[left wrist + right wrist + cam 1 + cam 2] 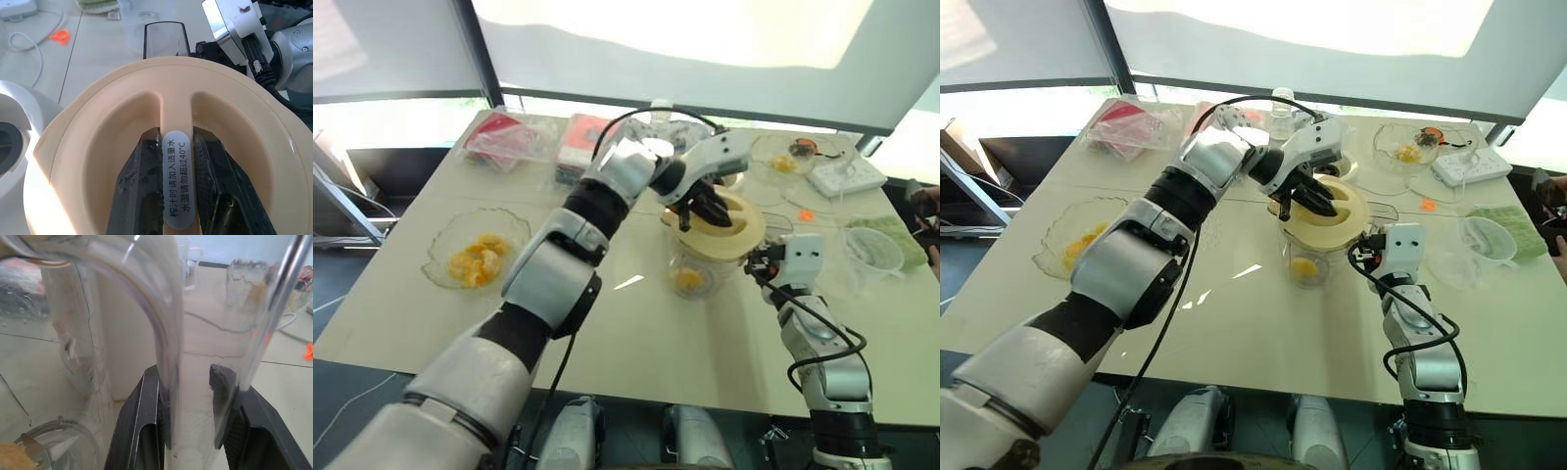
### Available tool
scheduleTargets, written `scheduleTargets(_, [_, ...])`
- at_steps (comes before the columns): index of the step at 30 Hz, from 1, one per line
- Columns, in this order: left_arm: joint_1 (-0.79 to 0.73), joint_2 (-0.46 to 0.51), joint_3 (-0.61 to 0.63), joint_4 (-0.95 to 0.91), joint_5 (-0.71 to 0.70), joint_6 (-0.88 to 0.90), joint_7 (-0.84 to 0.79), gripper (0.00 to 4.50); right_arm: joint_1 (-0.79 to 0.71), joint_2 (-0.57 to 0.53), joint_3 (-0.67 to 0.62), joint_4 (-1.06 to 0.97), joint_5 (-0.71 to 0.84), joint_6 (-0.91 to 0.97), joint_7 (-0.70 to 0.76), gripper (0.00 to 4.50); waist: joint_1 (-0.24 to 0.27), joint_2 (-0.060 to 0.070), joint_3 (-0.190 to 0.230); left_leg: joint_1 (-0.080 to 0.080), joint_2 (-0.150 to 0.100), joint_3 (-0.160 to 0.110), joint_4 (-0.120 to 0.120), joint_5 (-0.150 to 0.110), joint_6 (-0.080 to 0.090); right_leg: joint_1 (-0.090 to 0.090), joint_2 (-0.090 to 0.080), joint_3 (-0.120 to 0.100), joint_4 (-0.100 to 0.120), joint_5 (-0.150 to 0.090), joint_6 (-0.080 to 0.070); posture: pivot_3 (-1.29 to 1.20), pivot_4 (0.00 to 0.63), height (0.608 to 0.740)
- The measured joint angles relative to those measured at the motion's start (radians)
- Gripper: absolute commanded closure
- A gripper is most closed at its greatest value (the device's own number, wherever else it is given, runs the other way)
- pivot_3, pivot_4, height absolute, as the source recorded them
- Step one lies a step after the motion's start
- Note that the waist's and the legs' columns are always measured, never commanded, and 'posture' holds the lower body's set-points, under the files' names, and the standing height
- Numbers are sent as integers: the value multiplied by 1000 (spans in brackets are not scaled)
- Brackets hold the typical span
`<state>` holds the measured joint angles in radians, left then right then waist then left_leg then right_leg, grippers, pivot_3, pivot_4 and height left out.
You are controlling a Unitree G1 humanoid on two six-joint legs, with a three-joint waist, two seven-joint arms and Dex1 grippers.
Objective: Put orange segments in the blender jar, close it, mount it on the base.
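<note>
The clear blender jar (691, 266) stands mid-table with orange segments (689, 279) at its bottom. A cream round lid (736, 235) rests tilted on the jar's mouth. My left gripper (177, 161) is shut on the lid's (98, 147) raised middle ridge, one black finger (139, 191) on each side of it. From the right, my right gripper (188, 377) is shut on the jar's clear handle (168, 318); it also shows in the head view (760, 262). The white base (12, 122) with its dark socket sits just beside the jar.
A glass bowl (440, 264) at the left holds more orange segments (478, 262). At the back right are a glass dish (783, 157), a white power strip (847, 176), a clear cup (871, 250) and a green cloth (901, 233). Red packets (504, 137) lie back left.
</note>
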<state>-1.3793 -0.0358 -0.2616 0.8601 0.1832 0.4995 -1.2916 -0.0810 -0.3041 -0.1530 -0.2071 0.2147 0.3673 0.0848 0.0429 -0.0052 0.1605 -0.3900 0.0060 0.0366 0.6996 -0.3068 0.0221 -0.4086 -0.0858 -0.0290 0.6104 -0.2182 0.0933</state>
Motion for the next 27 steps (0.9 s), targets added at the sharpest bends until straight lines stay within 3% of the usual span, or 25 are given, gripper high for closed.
scheduleTargets(7, [45, -8, -3, -110, 0, 126, 45, 4222, 0, -3, -15, 7, -6, 3, 11, 3616, -1, 1, -3, 1, -6, -6, 0, 0, 0, 4, -3, 0, 0, -3, 4, 0, 150, 740])
scheduleTargets(16, [54, -1, -31, -137, -1, 114, 53, 4222, 0, 0, -18, 13, -8, 3, 22, 3616, -3, 1, -3, 1, -7, -8, 0, 0, 0, 4, -4, 0, 1, -4, 6, 0, 150, 740])
scheduleTargets(23, [59, 5, -41, -136, -2, 76, 102, 841, 1, 4, -16, 13, -9, -2, 23, 3616, -8, 1, -3, 1, -7, -9, 0, 0, 0, 3, -4, -1, 2, -4, 7, 0, 150, 740])
scheduleTargets(27, [40, 23, -44, -135, -9, 62, 98, 841, -2, 4, -18, 16, -12, -12, 22, 3616, -3, 1, -3, 0, -7, -9, 0, 0, 0, 3, -4, -1, 1, -4, 7, 0, 150, 740])
